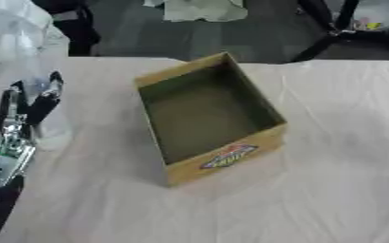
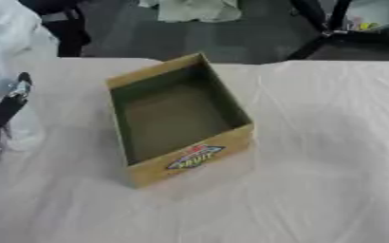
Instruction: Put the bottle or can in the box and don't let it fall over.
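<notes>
The left robot hand (image 1: 28, 107) is at the left edge of the frame, about halfway up. Its black fingers (image 1: 48, 97) point up and curl around a see-through plastic bottle (image 1: 52, 118). The bottle is pale and hard to see against the cloth, but it looks like it stands up straight in the hand, with its bottom on or just above the tabletop (image 1: 330, 190). Below the hand, the shiny silver wrist and black arm run down to the lower left corner. The right robot hand does not show in either view. In the middle of the frame sits an open cardboard box (image 1: 223, 163). It is yellow-brown outside and dark and bare inside, with a bright red and blue label (image 1: 228, 156) on its near wall. The box is turned a bit to one side. It sits well apart from the bottle, to the right of it. A wrinkled pale cloth covers the tabletop.
</notes>
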Tool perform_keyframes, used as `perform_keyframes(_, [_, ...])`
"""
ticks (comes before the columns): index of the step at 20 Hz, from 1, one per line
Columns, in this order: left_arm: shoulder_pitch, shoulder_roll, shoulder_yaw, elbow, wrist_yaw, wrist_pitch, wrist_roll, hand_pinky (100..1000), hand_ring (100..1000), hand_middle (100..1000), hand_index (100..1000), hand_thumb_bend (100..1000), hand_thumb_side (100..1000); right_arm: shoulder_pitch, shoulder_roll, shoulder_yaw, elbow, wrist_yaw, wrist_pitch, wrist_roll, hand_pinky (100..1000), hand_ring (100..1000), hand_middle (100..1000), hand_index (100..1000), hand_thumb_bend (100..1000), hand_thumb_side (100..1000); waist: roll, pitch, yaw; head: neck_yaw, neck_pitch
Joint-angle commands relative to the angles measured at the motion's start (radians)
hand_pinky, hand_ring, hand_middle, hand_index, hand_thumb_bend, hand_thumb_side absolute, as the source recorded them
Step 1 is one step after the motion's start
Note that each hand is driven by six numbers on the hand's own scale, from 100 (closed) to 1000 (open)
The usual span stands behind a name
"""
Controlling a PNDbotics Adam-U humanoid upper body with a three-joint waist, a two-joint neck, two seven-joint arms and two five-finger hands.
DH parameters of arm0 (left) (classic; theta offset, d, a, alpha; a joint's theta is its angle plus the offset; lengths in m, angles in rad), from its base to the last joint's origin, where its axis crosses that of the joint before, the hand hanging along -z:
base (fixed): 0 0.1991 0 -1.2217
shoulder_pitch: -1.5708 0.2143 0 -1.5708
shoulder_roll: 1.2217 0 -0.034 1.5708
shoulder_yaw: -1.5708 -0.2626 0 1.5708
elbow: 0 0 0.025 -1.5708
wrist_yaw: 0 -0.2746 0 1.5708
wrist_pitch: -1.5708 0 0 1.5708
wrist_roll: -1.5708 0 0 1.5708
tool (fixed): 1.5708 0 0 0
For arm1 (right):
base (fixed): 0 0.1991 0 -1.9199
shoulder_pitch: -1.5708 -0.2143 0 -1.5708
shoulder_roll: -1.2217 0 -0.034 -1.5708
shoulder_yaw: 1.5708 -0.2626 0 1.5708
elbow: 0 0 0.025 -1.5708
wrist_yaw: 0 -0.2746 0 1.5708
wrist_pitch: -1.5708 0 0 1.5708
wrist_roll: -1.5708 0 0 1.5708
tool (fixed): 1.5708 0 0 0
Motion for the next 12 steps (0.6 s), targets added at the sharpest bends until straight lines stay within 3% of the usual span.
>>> perform_keyframes(1, [-0.008,0.027,0.003,-0.015,0.002,0.003,-0.001,114,100,100,127,100,283,-0.009,-0.021,-0.009,-0.013,-0.003,-0.001,0.004,883,751,799,852,100,854,0.001,-0.024,-0.001,0.002,-0.008])
perform_keyframes(12, [0.013,0.035,0.001,-0.072,0.050,0.022,0.001,103,100,100,110,100,325,-0.008,-0.025,-0.017,-0.018,-0.009,-0.006,0.000,883,751,799,852,100,844,0.005,-0.031,-0.002,-0.008,-0.003])
